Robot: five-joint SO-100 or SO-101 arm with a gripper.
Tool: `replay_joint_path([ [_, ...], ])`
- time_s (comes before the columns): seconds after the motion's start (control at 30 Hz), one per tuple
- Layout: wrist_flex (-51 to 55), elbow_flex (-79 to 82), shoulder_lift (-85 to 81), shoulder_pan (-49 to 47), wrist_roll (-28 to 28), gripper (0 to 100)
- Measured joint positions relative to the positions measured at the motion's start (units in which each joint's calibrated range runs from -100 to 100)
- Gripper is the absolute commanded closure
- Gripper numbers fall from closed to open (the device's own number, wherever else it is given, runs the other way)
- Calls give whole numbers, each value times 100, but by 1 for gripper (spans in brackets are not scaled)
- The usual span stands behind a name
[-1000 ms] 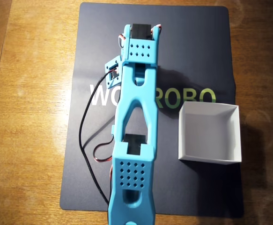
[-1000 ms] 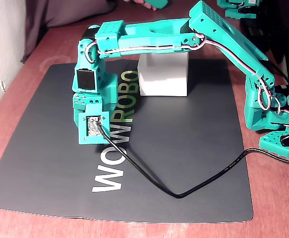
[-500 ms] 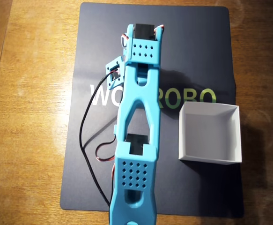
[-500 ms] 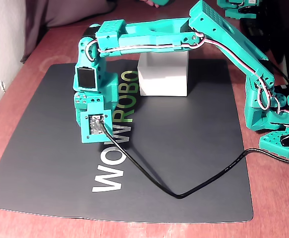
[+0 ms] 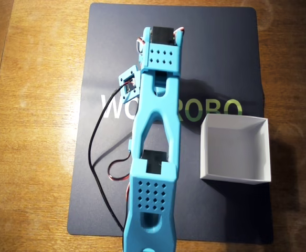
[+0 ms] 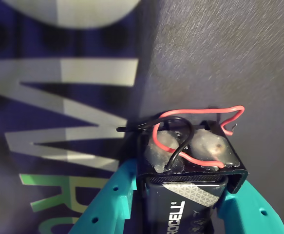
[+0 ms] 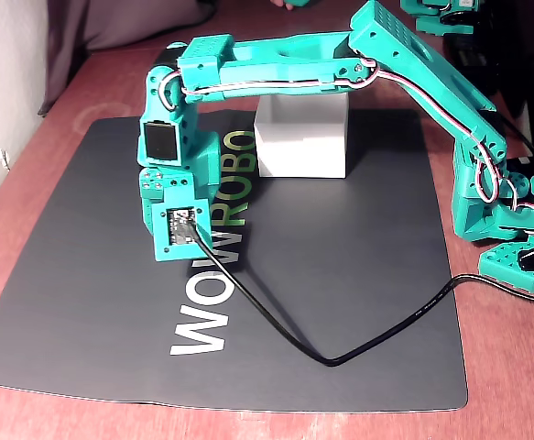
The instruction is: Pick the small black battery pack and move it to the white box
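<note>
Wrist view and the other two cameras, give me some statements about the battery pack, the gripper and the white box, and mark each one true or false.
1. The small black rectangular battery pack sits between the two turquoise fingers of the gripper in the wrist view. True.
2. The square open-topped white card box already holds the pack. False: in the overhead view its inside is bare.
3. Thin red and black wires come off the pack's end. True.
4. The box stands on bare wood, off the dark mat. False: it stands on the mat in the fixed view.
5. The pack's lettering is red. False: it is white.
</note>
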Motion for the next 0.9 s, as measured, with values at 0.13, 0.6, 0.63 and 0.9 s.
replay_joint_path([
  [0.13, 26, 0, 0, 99, 0, 88],
  [0.6, 52, 73, -136, 272, 0, 90],
  [0.63, 52, 73, -136, 272, 0, 90],
  [0.9, 52, 73, -136, 272, 0, 91],
])
